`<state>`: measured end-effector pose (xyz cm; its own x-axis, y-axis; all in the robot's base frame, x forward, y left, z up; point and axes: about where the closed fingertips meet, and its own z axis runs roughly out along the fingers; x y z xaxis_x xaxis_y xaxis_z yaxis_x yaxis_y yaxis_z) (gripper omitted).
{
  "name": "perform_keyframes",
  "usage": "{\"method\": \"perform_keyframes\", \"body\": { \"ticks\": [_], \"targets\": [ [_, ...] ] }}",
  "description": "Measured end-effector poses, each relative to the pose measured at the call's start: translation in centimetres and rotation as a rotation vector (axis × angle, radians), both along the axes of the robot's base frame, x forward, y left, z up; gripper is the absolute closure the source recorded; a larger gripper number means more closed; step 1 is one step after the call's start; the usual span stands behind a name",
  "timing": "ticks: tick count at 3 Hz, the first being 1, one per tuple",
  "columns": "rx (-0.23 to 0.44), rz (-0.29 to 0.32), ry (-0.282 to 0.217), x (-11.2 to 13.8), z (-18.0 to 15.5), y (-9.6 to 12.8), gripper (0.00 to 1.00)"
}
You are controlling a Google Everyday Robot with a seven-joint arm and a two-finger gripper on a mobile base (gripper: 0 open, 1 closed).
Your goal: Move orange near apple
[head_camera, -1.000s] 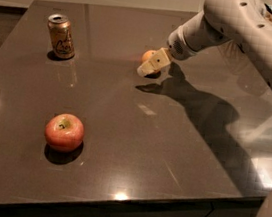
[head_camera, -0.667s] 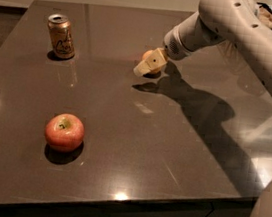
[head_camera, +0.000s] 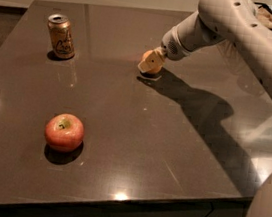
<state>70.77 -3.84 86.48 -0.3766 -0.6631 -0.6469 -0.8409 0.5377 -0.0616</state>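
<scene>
The claw point(head_camera: 151, 65) sits low over the dark worktop point(head_camera: 170, 150), at the end of the pale arm point(head_camera: 229, 22) that reaches in from the right. It is closing around the orange point(head_camera: 146, 56), which shows at the claw's left side, at or just above the surface. The apple point(head_camera: 64, 132) lies well apart from the claw, to its left and much nearer the front edge. A soda can point(head_camera: 61, 36) stands upright to the claw's left, slightly farther back.
</scene>
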Motion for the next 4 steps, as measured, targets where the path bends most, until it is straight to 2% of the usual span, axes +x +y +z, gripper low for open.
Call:
{"method": "perform_keyframes", "body": {
  "ticks": [1, 2, 3, 4],
  "targets": [
    [0.011, 0.043, -0.01, -1.0, 0.9, 0.4, 0.64],
    [0.029, 0.12, -0.035, -2.9, 2.5, 0.7, 0.88],
    [0.049, 0.248, -0.052, -6.5, 4.0, 1.8, 1.0],
    [0.069, 0.424, -0.075, -11.2, 5.3, 3.7, 1.0]
  ]
}}
